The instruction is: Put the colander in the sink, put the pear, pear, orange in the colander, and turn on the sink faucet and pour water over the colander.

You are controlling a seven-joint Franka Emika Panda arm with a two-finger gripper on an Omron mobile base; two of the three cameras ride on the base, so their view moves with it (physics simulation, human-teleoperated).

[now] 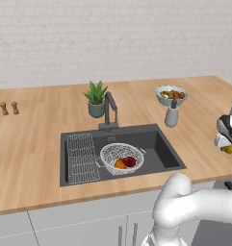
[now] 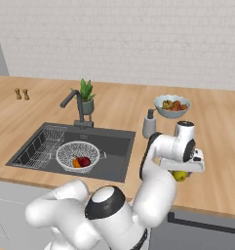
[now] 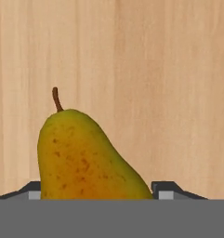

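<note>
- the yellow pear (image 3: pixel 81 155) lies nearest the hand camera, stem pointing away, sitting between the two dark fingertips (image 3: pixel 165 188) that rise on either side of its wide end.
- the gripper (image 2: pixel 180 172) has its jaws drawn in against the pear's flanks, about as wide as the fruit; it looks like a grip, though whether the fruit is off the wooden counter (image 2: pixel 221 146) yet cannot be told.
- in the base views the hand is low over the counter well to the right of the sink (image 1: pixel 161 144), with the pear showing just beneath it.
- outward from there: the colander (image 1: pixel 122 157) already rests in the basin, beside a wire rack (image 1: pixel 82 157) on its left, and holds the orange (image 1: pixel 120 164) and the dark red pear (image 1: pixel 129 161).
- the sink faucet (image 1: pixel 109 111) stands at the far rim; no water shows.
- to do this step well, the arm would best lift straight up before swinging left, keep clear of the grey bottle (image 1: pixel 172 115) and the fruit bowl (image 1: pixel 171 94), and let go low over the colander so the pear does not bounce out.
- no brand, label or readable writing is visible anywhere.
</note>
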